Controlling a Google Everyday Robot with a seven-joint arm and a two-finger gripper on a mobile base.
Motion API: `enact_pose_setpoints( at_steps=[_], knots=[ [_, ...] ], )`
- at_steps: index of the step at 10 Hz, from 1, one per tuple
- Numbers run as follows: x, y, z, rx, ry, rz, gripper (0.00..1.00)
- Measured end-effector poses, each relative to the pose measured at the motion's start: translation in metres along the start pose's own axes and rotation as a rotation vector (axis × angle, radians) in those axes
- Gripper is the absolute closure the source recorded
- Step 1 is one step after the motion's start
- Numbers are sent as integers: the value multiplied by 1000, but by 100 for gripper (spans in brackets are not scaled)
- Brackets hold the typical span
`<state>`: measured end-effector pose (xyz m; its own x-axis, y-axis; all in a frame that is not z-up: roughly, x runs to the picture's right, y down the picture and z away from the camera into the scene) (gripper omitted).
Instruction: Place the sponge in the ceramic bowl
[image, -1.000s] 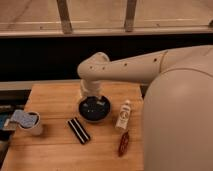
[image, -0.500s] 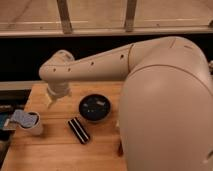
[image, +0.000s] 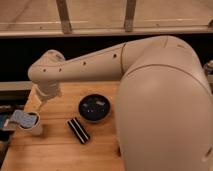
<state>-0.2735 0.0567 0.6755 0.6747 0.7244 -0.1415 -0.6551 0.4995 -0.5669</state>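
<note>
The light-blue sponge (image: 20, 118) lies on top of the white cup (image: 32, 126) at the table's left edge. The ceramic bowl (image: 95, 108), black and shallow, sits in the middle of the wooden table with small bits inside. My gripper (image: 39, 104) hangs from the wrist at the far left, just above and behind the cup and sponge. It is open, with nothing in it. It is well to the left of the bowl.
A black block with two white stripes (image: 78, 130) lies in front of the bowl. My large white arm (image: 165, 105) covers the right part of the wooden table (image: 55, 150). A dark wall and a railing run behind.
The arm has swung left from above the bowl to above the cup and sponge. Its bulk now hides the bottle and the red item on the right. Sponge and bowl have not moved.
</note>
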Motion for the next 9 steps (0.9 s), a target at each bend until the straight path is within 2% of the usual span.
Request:
enact_pose_setpoints(
  at_steps=[3,5,7,9],
  knots=[
    [1,0,1,-12,-3,5,33],
    [1,3,4,-57,-19,-8,33],
    [-17,26,12,-107,-32,-78,33],
    [-38,57,21,-134,-28,-173,33]
  ],
)
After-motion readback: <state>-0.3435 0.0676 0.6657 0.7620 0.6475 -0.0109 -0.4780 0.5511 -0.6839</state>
